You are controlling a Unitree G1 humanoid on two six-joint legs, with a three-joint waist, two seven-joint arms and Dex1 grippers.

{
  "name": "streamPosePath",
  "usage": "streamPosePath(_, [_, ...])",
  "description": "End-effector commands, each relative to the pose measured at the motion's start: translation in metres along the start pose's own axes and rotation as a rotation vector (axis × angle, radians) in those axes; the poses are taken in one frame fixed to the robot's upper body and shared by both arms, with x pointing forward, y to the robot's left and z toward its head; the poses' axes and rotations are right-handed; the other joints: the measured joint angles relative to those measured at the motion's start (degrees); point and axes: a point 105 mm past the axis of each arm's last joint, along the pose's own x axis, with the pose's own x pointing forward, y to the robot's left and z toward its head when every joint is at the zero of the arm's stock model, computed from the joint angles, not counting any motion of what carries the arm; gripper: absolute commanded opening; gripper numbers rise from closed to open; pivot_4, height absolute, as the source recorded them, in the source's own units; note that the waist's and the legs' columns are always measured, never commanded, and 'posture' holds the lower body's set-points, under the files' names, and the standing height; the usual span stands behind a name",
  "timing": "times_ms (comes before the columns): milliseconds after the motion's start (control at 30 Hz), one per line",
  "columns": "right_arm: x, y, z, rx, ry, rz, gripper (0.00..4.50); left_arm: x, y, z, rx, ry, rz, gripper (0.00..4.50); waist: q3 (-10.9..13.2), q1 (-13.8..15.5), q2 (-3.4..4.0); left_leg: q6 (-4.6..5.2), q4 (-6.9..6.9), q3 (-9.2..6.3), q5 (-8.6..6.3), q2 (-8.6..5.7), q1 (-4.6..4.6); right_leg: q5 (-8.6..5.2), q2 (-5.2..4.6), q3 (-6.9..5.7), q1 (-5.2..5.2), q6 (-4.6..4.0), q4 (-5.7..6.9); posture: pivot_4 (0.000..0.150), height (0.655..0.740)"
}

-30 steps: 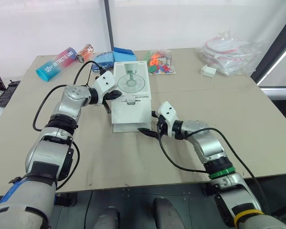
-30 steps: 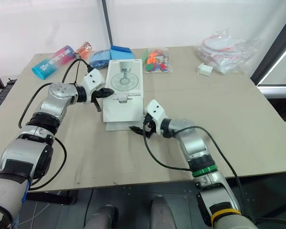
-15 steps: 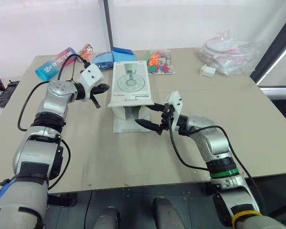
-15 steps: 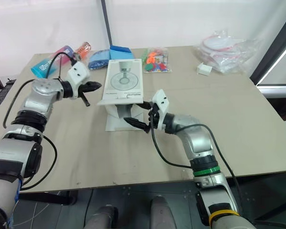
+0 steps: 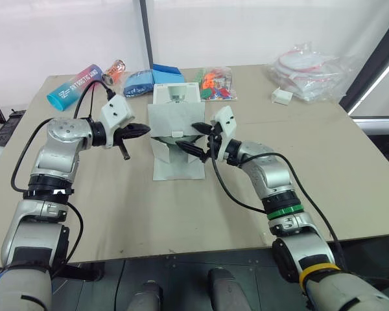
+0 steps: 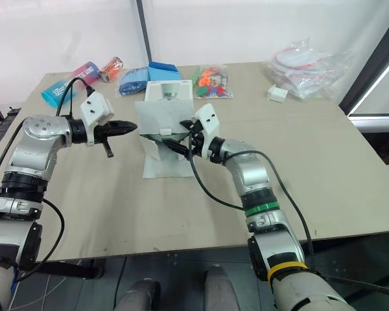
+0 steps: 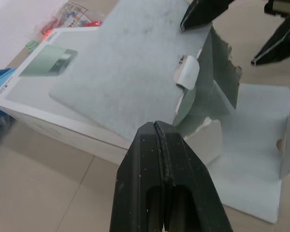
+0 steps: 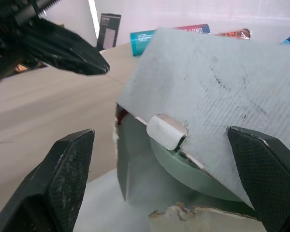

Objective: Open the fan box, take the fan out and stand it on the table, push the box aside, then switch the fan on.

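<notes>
Both arms use silver-grey cylindrical shells with black joint rings and external black cables (image 5: 218, 183). The left hand (image 5: 146, 127) and right hand (image 5: 188, 137) each carry two black textured fingers. The right forearm bears a green ring (image 5: 282, 211) and a yellow band (image 5: 314, 271)

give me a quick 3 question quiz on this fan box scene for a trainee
1. True or false: the white cardboard fan box has its lid raised.
2. The left claw is shut. The right claw is: A open, B shut on the fan, C shut on the lid.
3. Fill in: the pale green round fan sits ___ the box.
Key: 1 true; 2 A; 3 inside.
</notes>
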Motion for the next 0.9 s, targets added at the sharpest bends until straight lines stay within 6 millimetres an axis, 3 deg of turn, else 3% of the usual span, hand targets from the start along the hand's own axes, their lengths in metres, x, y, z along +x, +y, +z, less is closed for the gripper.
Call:
streamPosePath(33, [0.004, 0.002, 0.016, -0.040, -0.046, 0.002, 4.50, 0.006, 0.014, 0.011, 0.025, -0.015, 0.070, 0.04, 0.00, -0.03, 0.00, 0.00, 0.01, 0.01, 0.00, 0.00, 0.00, 0.01, 0.00, 0.00, -0.01, -0.01, -0.01, 0.150, 0.7400])
streamPosePath(367, [-0.015, 0.011, 0.034, -0.037, -0.085, 0.041, 4.50, 0.037, 0.014, -0.023, -0.015, 0.092, 0.099, 0.04, 0.00, 0.00, 0.00, 0.00, 0.02, 0.01, 0.00, -0.01, -0.02, 0.01, 0.00, -0.02, -0.01, -0.01, -0.01, 0.150, 0.7400])
streamPosePath(533, [-0.015, 0.018, 0.050, -0.054, -0.095, 0.054, 2.21, 0.041, 0.013, -0.024, -0.003, 0.095, 0.089, 0.00, 0.00, -0.10, 0.00, 0.00, 0.01, 0.02, 0.00, 0.00, 0.01, 0.01, 0.00, -0.01, -0.02, -0.01, 0.01, 0.150, 0.7400])
streamPosePath(567, [-0.012, 0.018, 0.053, -0.072, -0.066, 0.042, 1.43, 0.041, 0.013, -0.023, -0.001, 0.090, 0.087, 0.00, 0.00, -0.10, 0.00, 0.00, 0.02, 0.01, 0.00, 0.00, 0.01, 0.01, 0.00, -0.01, -0.01, -0.01, 0.01, 0.150, 0.7400])
streamPosePath(633, [-0.007, 0.019, 0.052, -0.118, 0.010, 0.029, 0.61, 0.042, 0.013, -0.020, 0.004, 0.080, 0.085, 0.00, 0.00, -0.09, 0.00, 0.00, 0.03, 0.02, 0.00, -0.01, 0.01, 0.01, 0.00, -0.01, 0.00, -0.01, 0.03, 0.150, 0.7400])
streamPosePath(700, [-0.005, 0.019, 0.048, -0.162, 0.072, 0.022, 0.08, 0.043, 0.013, -0.018, 0.006, 0.074, 0.085, 0.00, 0.00, -0.10, 0.00, 0.00, 0.03, 0.02, 0.00, -0.01, 0.01, 0.01, 0.00, -0.01, -0.02, -0.01, 0.06, 0.150, 0.7400])
streamPosePath(900, [0.004, 0.009, 0.045, -0.250, 0.206, -0.051, 0.08, 0.041, 0.011, -0.020, 0.002, 0.065, 0.083, 0.00, 0.00, -0.08, 0.00, 0.01, 0.03, 0.02, -0.01, -0.01, 0.00, 0.01, 0.00, -0.01, -0.03, -0.01, 0.03, 0.150, 0.7400])
